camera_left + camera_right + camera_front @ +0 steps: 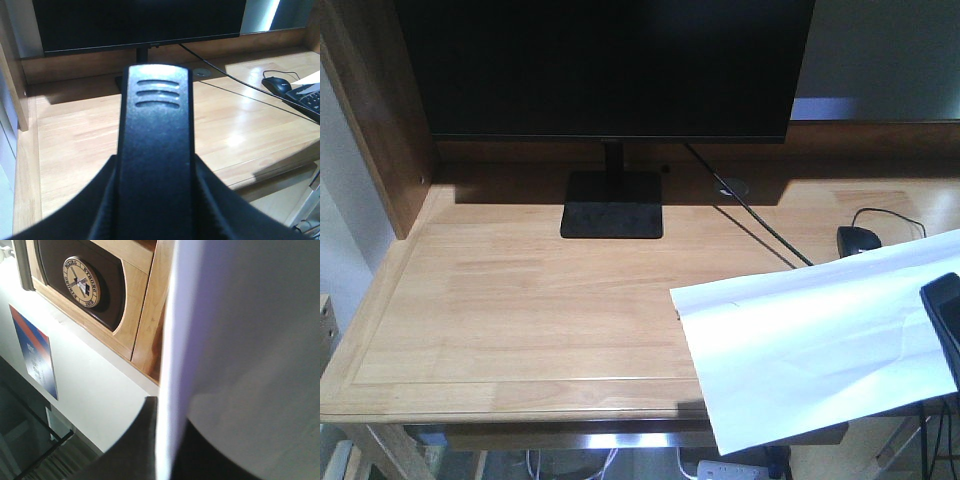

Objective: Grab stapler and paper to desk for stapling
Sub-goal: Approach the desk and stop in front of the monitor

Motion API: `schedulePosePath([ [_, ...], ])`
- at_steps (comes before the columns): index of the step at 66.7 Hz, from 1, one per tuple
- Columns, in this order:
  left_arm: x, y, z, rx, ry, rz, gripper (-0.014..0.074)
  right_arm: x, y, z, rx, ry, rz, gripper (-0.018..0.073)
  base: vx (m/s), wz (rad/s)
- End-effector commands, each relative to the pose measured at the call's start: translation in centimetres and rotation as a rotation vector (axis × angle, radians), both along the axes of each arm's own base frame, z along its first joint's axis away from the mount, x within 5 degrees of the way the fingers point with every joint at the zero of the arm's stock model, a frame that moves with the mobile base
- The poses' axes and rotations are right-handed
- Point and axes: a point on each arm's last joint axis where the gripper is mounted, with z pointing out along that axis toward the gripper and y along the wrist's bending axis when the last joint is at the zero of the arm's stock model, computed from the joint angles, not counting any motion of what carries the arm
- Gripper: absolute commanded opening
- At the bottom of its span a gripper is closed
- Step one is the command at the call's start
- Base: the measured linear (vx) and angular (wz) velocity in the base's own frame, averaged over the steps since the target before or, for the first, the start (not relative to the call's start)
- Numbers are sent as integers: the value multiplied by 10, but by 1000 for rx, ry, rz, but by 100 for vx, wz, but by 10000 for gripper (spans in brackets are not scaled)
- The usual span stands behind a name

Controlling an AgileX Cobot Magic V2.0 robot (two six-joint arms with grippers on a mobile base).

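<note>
The black stapler (157, 150) fills the middle of the left wrist view, ridged end pointing away. My left gripper (156, 167) is shut on it, its jaws pressing both sides, above the desk (75, 130). The white paper (820, 340) hangs tilted over the desk's (520, 300) front right corner, partly past the edge. It is held at its right side by my right gripper (945, 325). In the right wrist view the paper (240, 340) runs edge-on between the dark fingers (140, 445), and my right gripper (167, 450) is shut on it. The front view does not show the stapler.
A black monitor (605, 65) on a square stand (612, 205) occupies the desk's back middle. A black mouse (860, 240) with its cable lies at the right, near a keyboard (307, 97). A wooden shelf side (370, 110) rises at the left. Behind the paper is a wooden shelf with a round plaque (81, 275).
</note>
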Motion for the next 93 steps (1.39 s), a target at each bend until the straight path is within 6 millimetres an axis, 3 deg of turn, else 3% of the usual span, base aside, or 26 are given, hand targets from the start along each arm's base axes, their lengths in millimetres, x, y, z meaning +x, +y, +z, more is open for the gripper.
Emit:
schedulePosePath([
  [1, 1, -1, 19, -56, -121, -6, -6, -7, -1, 1, 35, -66, 14, -9, 5, -1],
  [93, 1, -1, 20, -58, -127, -6, -6, -7, -1, 1, 34, -65, 14, -9, 0, 0],
])
